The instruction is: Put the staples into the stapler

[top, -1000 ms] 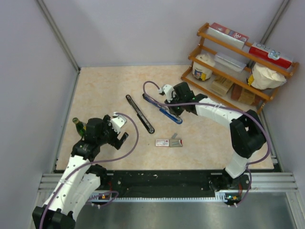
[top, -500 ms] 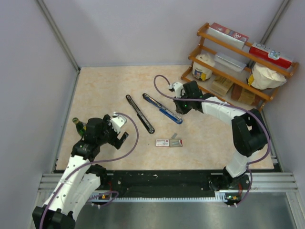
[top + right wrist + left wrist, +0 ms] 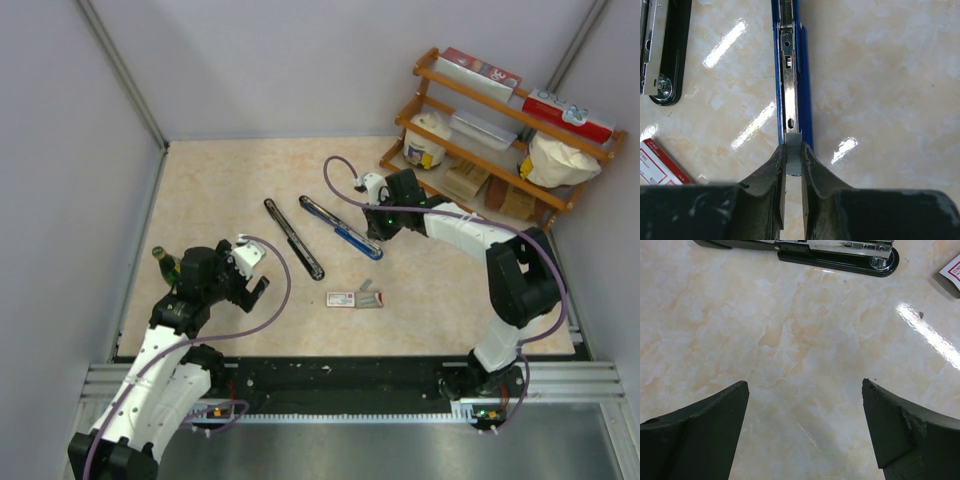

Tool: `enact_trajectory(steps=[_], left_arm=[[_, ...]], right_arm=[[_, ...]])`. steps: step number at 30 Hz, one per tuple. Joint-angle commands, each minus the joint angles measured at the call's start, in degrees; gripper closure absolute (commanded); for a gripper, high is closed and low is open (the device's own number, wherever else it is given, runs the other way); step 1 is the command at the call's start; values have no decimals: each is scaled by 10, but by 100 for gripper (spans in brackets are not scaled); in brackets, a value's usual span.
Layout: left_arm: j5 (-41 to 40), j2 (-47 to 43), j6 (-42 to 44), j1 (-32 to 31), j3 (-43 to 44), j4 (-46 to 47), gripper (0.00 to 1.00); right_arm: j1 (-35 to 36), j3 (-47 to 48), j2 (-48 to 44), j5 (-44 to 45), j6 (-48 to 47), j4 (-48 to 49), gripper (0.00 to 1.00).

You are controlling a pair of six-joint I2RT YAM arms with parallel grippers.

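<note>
Clamping staple strip (image 3: 793,160) between right fingers (image 3: 769,175), over open rail of blue stapler (image 3: 790,75).
Holding left fingers (image 3: 715,412) spread wide, empty, above bench (image 3: 805,355); black stapler (image 3: 840,252) beyond tips.

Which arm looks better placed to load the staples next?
Right. The right gripper pinches the staples, lined up with the open channel of the blue stapler; the left gripper hangs open and empty, away from it.

The glossy tabletop (image 3: 220,190) is cream marble veined in pale orange. The long blue stapler (image 3: 792,75) carries a silver metal channel; the long black stapler (image 3: 293,238), a chrome magazine. The small flat box (image 3: 343,299) is white with red print. The short strip of staples (image 3: 793,160) is ridged grey metal, the right pincer (image 3: 793,150) matte black.
</note>
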Motion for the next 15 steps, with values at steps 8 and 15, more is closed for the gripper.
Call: enact_trajectory(steps=[8,15], left_arm=[[-1,-6,5,4,-4,23,1],[0,-4,5,4,-4,23,1]], right_arm=[[1,2,16,-33,-17,13,89],[1,5,18,-29,-21,13,89]])
